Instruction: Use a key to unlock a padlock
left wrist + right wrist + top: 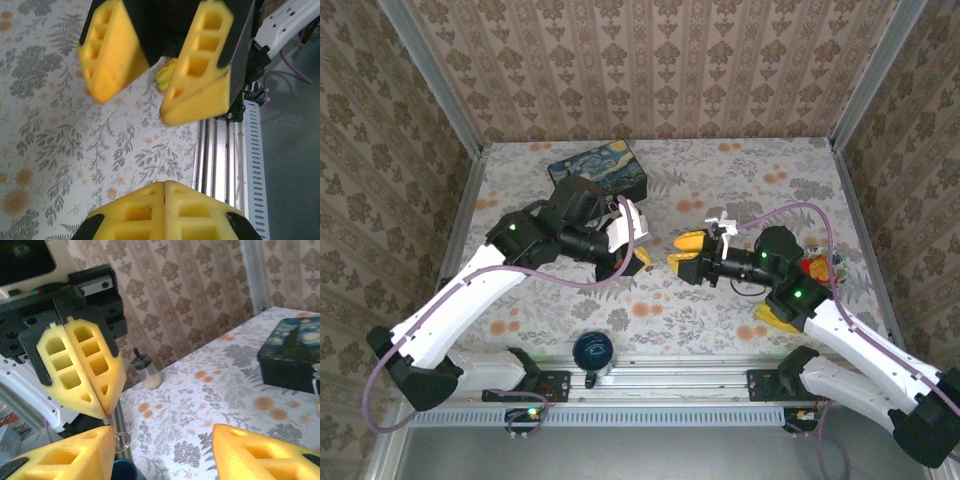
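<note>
Horizontally, both arms are held tip to tip above the bench (pixel 740 180); left fingers (pixel 75 365) are clenched on the key (pixel 107 418), right fingers (pixel 255 452) spread.

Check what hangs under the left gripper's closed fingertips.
A small metal ring dangles just below the tips of the left gripper. Whatever holds it, likely the key, is pinched between the yellow pads and hidden.

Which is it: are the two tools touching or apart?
Apart. The left wrist view shows patterned tabletop between the shut left tool and the open right tool.
</note>
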Motion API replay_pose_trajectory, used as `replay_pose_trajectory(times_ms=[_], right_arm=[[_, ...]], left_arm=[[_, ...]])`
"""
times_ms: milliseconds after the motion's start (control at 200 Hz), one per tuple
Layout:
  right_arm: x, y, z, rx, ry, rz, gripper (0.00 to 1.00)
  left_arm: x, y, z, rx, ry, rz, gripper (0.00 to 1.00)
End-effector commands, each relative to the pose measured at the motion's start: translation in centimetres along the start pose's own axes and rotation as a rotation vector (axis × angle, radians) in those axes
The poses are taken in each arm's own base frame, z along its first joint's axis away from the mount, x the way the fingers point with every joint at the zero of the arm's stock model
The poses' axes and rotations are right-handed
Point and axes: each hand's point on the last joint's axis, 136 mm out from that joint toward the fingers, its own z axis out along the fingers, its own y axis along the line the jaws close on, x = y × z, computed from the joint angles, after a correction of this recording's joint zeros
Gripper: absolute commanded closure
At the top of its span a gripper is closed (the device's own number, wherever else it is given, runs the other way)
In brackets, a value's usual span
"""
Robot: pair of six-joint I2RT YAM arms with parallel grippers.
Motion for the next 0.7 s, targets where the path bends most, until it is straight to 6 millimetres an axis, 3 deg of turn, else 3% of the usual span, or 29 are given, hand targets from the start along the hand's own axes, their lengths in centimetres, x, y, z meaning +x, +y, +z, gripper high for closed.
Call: replay_pose_trajectory(times_ms=[0, 180, 695], right_arm=[[-0.6, 2.5, 1.1, -0.101, 0.042, -0.061, 0.49], [-0.4, 3.1, 2.4, -0.138, 0.061, -0.056, 0.51], [-0.2, 3.6, 3.5, -0.178, 0.058, -0.044, 0.61]], left_arm=[[-0.8, -1.2, -0.8, 0.049, -0.062, 0.053, 1.00], [-1.2, -0.4, -1.5, 0.040, -0.104, 0.004, 1.00], [-1.0, -0.1, -1.5, 0.054, -0.121, -0.031, 1.00]])
